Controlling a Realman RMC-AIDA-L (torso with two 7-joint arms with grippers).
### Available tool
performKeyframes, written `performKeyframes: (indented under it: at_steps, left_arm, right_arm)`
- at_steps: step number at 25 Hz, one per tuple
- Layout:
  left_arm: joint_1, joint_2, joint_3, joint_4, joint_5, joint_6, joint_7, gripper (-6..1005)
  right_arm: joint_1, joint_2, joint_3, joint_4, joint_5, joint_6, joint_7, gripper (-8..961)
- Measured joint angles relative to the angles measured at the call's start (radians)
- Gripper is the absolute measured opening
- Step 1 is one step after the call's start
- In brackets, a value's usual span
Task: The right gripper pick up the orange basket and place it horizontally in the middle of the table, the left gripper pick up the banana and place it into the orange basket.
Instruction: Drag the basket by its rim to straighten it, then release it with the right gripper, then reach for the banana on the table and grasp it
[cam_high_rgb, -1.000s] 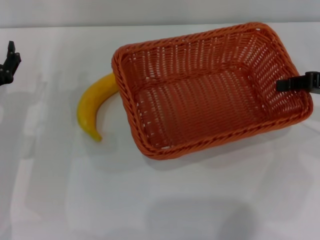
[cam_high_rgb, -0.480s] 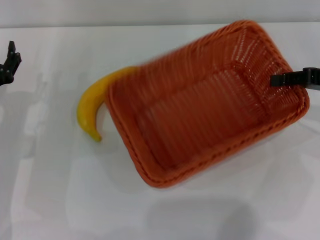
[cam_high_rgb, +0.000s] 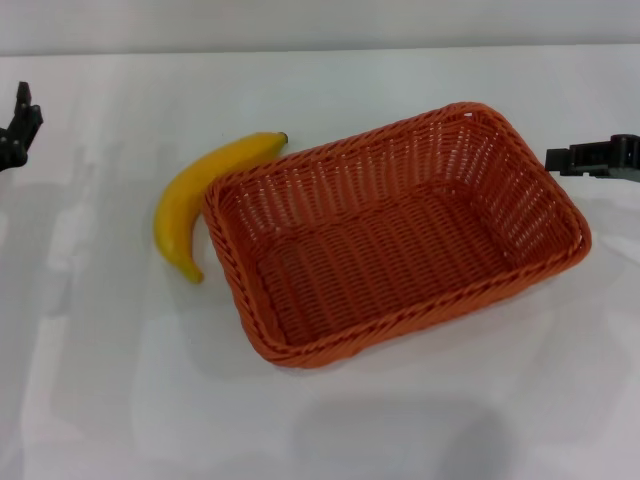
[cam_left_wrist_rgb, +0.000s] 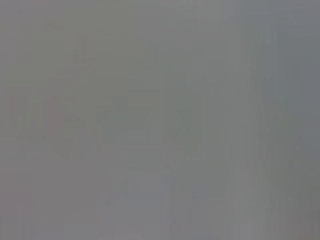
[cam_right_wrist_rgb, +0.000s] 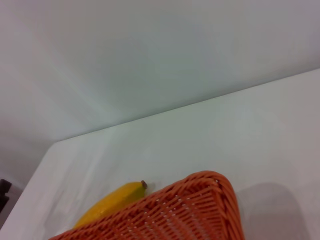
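The table (cam_high_rgb: 330, 420) in front of me is plain white, smooth and a little glossy, and it fills almost all I see from my head camera. Two things lie directly on it. The orange basket (cam_high_rgb: 395, 235) sits flat near the middle, open side up, its long side turned at a slight angle. The banana (cam_high_rgb: 195, 200) lies on the bare tabletop to my left of the basket — curved, its dark stem tip pointing away from me, its body close against the basket's rim.
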Motion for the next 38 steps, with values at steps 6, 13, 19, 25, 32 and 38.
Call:
performKeyframes:
  at_steps: [6,13,19,25,32,38]
  left_arm:
    - [0.000,0.000,0.000,0.000,0.000,0.000,0.000,861]
    - [0.001,0.000,0.000,0.000,0.000,0.000,0.000,861]
    - [0.006,0.000,0.000,0.000,0.000,0.000,0.000,861]
    - [0.008,-0.003,0.002,0.009,0.000,0.003,0.000,861]
    - [0.009,-0.006,0.007,0.013,0.000,0.017,-0.081,860]
    - [0.010,-0.005,0.007,0.025,0.000,0.049,-0.190,860]
  right_arm:
    - [-0.006,0.000,-0.008,0.001,-0.005,0.015,-0.004,315]
    - [-0.012,0.000,-0.001,-0.008,0.015,0.024,-0.053,329]
    - [-0.018,-0.002,0.008,-0.011,0.160,0.014,-0.267,505]
    - [-0.074,0.003,0.006,0.000,0.445,-0.001,-0.631,783]
    - [-0.150,0.006,0.000,0.130,0.823,-0.192,-1.124,857]
    - [-0.179,0.009,-0.003,0.324,1.091,-0.418,-1.531,855]
